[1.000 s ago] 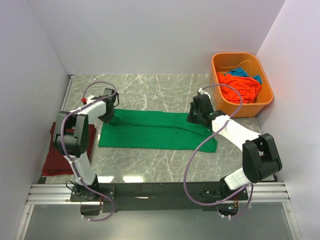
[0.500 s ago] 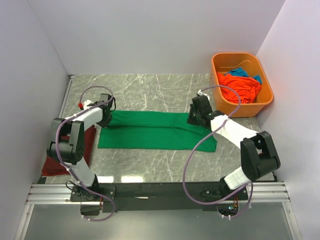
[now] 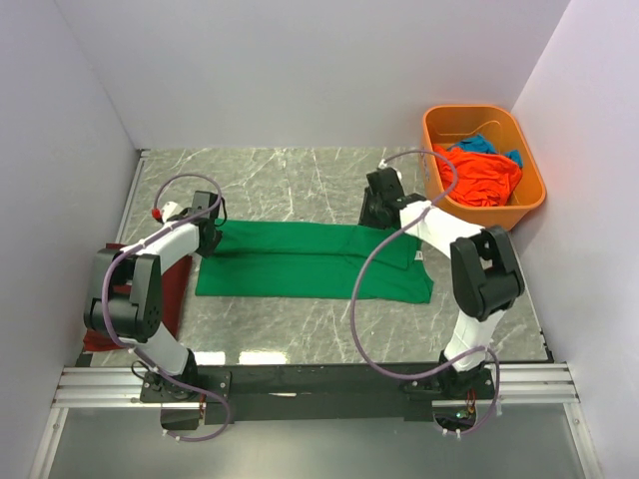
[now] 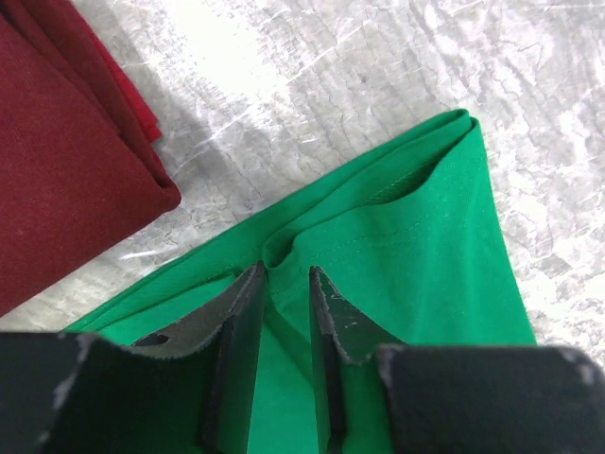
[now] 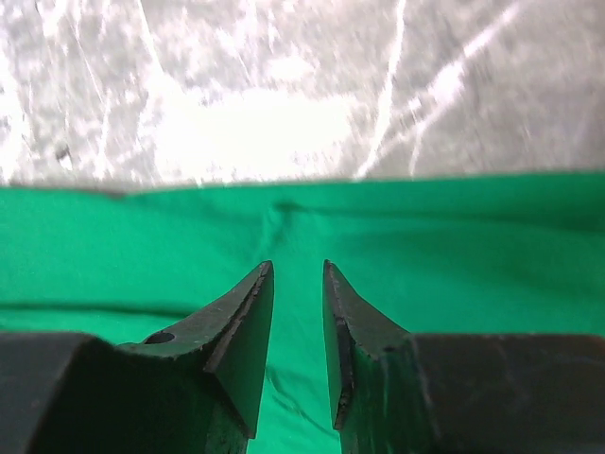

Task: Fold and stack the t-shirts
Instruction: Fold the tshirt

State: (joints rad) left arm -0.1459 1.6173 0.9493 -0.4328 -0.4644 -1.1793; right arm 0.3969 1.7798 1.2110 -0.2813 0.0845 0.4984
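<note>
A bright green t-shirt, folded into a long strip, lies across the middle of the table. My left gripper is at its far left corner. In the left wrist view the jaws stand close together with a pucker of green cloth between the tips. My right gripper is at the shirt's far edge, right of centre. Its jaws are also close together, above green cloth just inside the edge. A folded maroon t-shirt lies at the left and also shows in the left wrist view.
An orange plastic tub stands at the back right. It holds a crumpled orange shirt and a blue one. White walls close in the left, back and right. The arm bases and a metal rail run along the near edge.
My right gripper has moved left and farther back, from the shirt's right part to its far edge. My left arm has swung its elbow left, and its gripper has stayed at the corner.
</note>
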